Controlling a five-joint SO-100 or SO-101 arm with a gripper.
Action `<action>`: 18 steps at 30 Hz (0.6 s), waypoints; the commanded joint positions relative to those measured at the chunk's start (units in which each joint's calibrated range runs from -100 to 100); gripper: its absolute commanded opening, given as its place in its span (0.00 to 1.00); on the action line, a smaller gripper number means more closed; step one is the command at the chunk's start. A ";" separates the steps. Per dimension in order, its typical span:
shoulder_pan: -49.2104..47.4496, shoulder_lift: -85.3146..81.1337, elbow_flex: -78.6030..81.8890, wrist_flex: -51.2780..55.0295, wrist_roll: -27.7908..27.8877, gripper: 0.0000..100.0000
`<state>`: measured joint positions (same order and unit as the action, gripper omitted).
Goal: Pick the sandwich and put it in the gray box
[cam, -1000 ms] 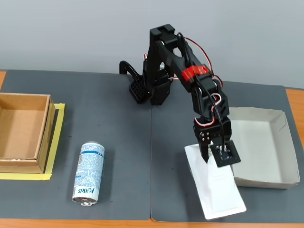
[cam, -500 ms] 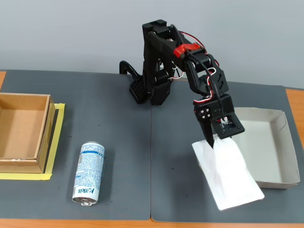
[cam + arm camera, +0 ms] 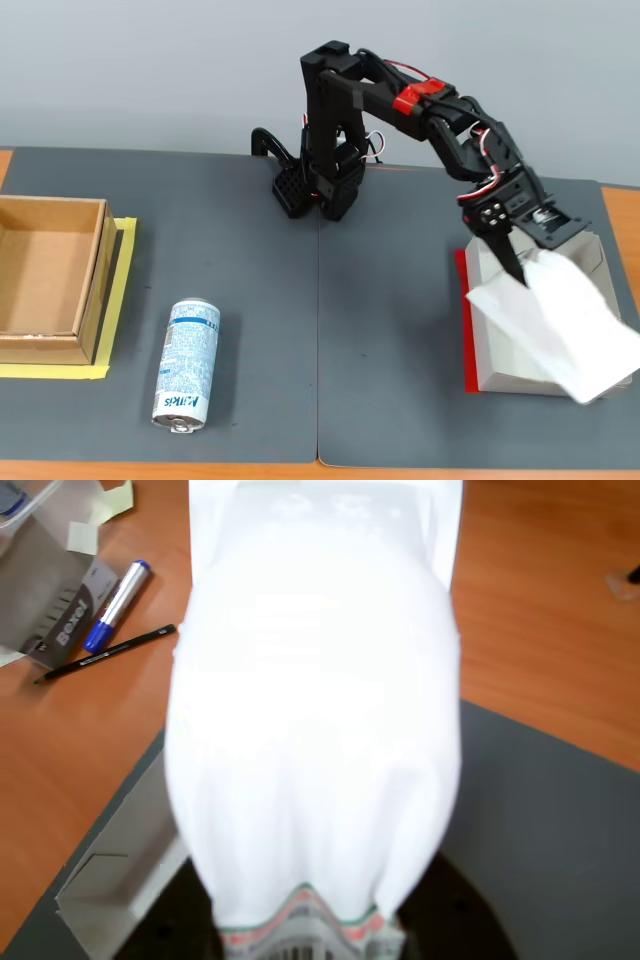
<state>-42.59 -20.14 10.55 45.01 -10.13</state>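
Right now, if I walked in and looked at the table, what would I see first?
First, the black robot arm reaching to the right in the fixed view, its gripper holding a big white sandwich package tilted above the gray box with the red strip. In the wrist view that package fills nearly the whole picture. Then, far left, a brown cardboard box and a blue-and-white can lying on its side.

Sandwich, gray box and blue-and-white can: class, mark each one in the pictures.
sandwich (image 3: pixel 560 325), fixed view, middle of its white wrapper.
gray box (image 3: pixel 492 360), fixed view, bare wall beside the red strip.
blue-and-white can (image 3: pixel 188 365), fixed view, middle of its printed side.
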 commanded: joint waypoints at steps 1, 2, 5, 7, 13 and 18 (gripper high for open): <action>-2.80 1.70 -5.08 -1.18 0.05 0.02; -3.55 2.80 -5.89 -1.09 0.05 0.02; -5.71 5.85 -8.79 -1.09 0.05 0.02; -7.05 7.88 -10.51 -1.09 0.05 0.02; -9.66 12.89 -14.13 -1.09 0.05 0.02; -10.86 16.28 -16.21 -1.18 0.00 0.02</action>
<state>-53.06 -3.91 -1.84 44.84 -10.13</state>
